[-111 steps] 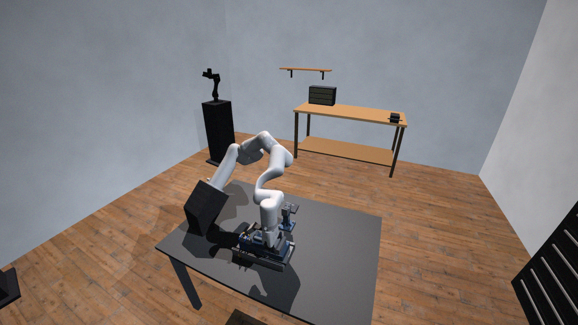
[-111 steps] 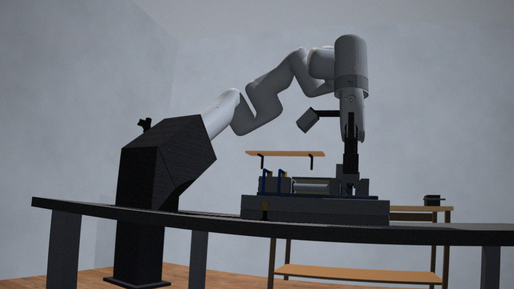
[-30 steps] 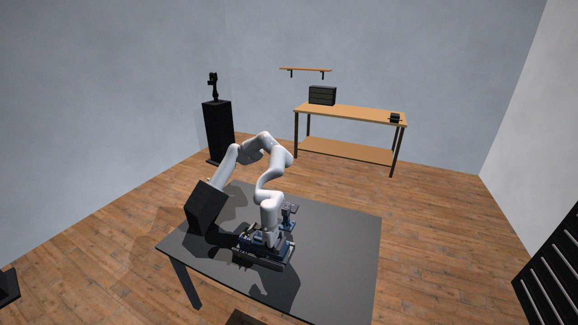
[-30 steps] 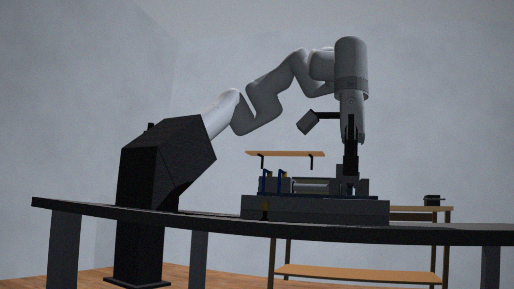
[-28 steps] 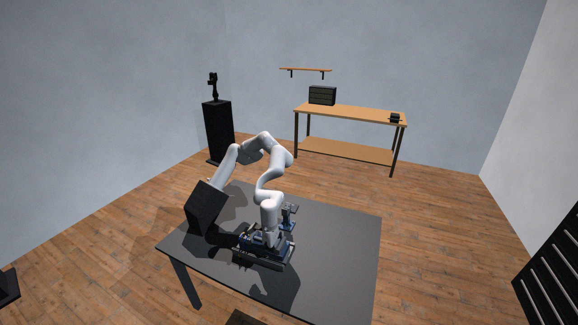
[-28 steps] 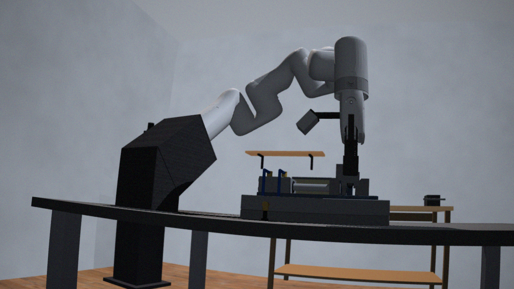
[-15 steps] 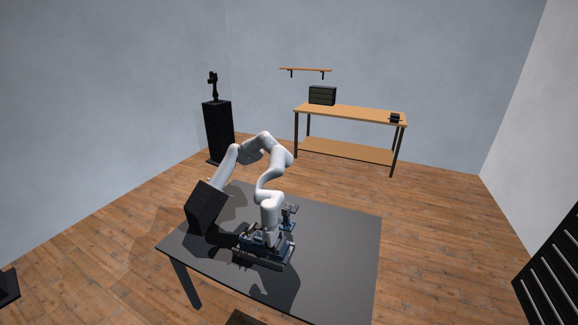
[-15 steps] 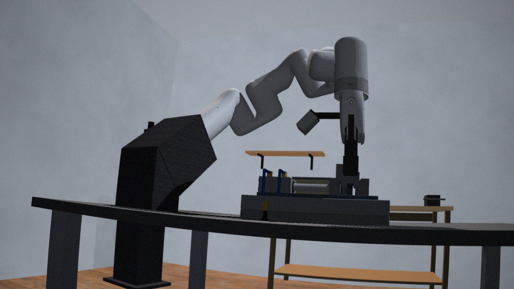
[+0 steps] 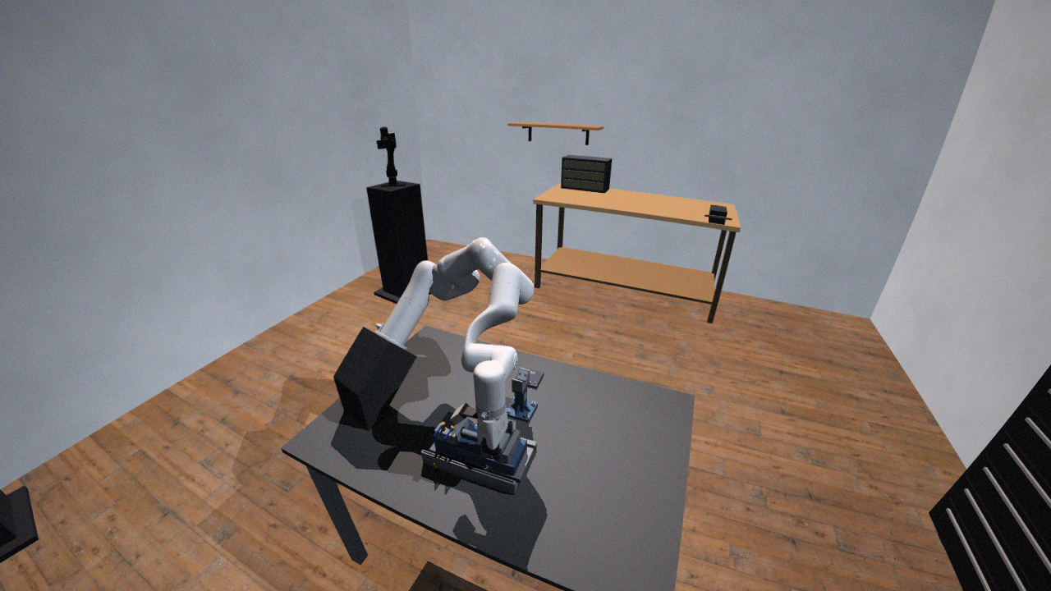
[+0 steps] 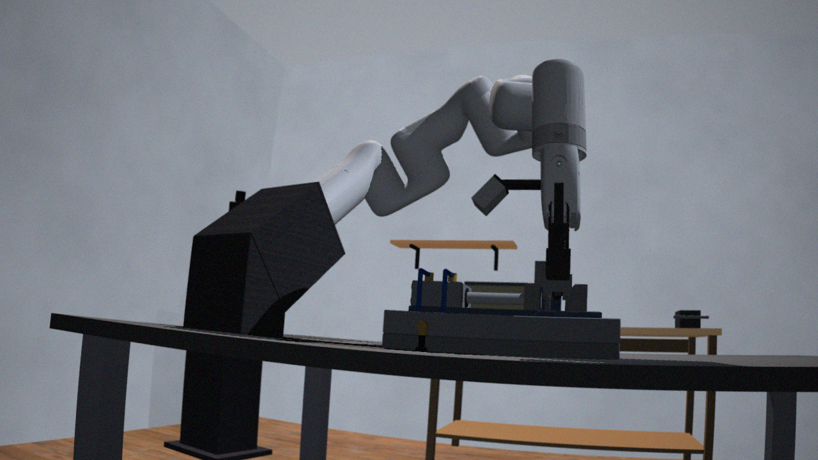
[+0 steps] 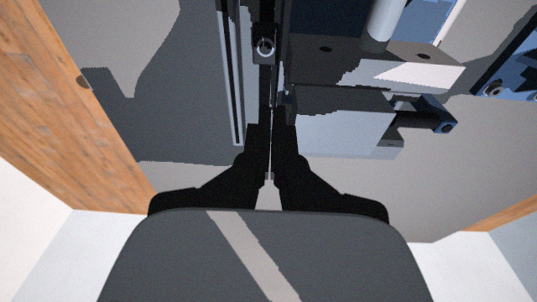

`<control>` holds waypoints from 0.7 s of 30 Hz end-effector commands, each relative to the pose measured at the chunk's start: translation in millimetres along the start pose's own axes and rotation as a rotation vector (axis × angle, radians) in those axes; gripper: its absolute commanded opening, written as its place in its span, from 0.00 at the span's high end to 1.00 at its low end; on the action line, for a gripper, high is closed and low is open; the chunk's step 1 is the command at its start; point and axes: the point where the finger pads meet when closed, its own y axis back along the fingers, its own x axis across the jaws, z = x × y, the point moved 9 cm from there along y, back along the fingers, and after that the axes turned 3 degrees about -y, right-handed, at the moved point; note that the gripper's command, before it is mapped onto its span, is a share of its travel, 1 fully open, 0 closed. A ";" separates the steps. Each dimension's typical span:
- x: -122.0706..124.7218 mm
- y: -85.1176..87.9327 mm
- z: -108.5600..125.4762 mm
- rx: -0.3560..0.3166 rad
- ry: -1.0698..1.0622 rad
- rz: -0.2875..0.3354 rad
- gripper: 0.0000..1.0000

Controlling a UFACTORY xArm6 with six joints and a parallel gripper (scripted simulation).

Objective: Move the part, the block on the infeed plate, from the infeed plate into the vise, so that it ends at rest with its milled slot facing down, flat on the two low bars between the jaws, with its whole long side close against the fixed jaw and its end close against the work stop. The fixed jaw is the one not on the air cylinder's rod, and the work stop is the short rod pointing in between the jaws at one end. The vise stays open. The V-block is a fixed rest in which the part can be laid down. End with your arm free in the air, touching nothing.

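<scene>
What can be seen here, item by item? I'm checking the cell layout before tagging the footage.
Work table: one, dark grey, centre of the wooden floor.
Vise fixture: one, grey base with blue parts, on the work table under the gripper.
Air cylinder: one, silvery rod, on the vise.
V-block: one, blue, just behind the vise.
Infeed plate: one, grey, behind the V-block.
Workbench: one, wooden with dark legs, by the back wall.
Drawer box: one, dark, on the workbench.
Wall shelf: one, wooden, above the workbench.
Black pedestal: one, with a camera mount on top, by the back wall.
Arm: one, white, on a black angled base.
Gripper: one, black, shut, empty, down at the vise.
</scene>
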 end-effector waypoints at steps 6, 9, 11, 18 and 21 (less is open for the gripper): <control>2.0 1.8 0.9 -0.003 0.001 -0.002 1.00; 2.9 1.8 0.9 -0.003 0.001 -0.002 1.00; 3.5 1.8 0.9 -0.003 0.001 -0.002 1.00; 5.5 1.8 0.7 -0.003 0.001 -0.002 1.00; 6.1 1.8 0.7 -0.003 0.001 -0.002 1.00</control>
